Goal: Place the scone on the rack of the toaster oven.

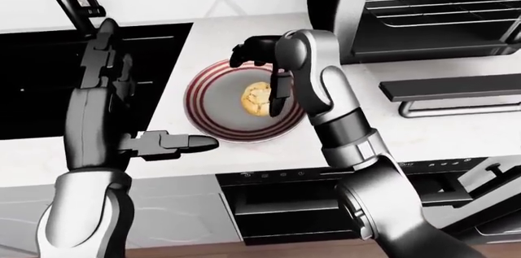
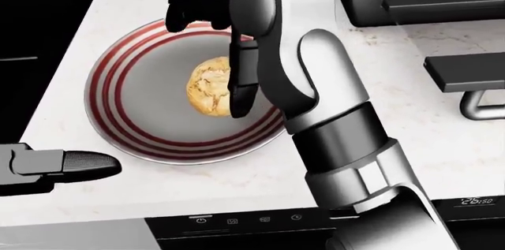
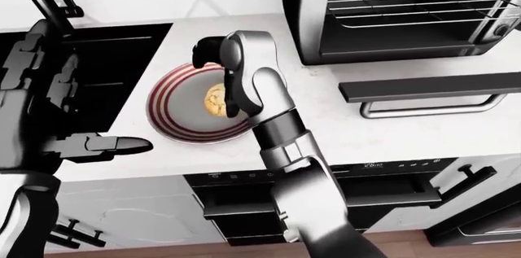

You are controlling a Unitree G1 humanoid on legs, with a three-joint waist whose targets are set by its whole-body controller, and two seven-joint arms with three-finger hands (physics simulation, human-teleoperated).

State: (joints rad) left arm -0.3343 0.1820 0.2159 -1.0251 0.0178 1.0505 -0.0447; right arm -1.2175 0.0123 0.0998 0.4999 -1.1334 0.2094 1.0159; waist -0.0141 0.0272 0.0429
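The scone [image 2: 208, 94] lay near the middle of the red-ringed plate [image 2: 118, 114], which sat on the pale desk [image 2: 442, 137] beside the dark sink at the view's left. The right hand [image 2: 217, 43] hung over the plate with its fingers spread wide: one dark finger [image 2: 241, 84] pointed down along the scone's right edge, touching it or just beside it, while the others curled above the plate's top rim, well clear of the pastry. Nothing was gripped. The left hand [image 1: 105, 111] stood upright at the left of the eye views, open and empty, one finger jutting out over the desk's lower edge, apart from the plate.

The toaster oven [image 3: 407, 14] waited at upper right with its door [image 3: 432, 90] dropped flat and its wire rack [image 3: 415, 4] bare. By my reading the task was barely begun: the reach to the scone looked made, but the grasp was not closed, and the lift, the carry rightward and the setting onto the rack all remained
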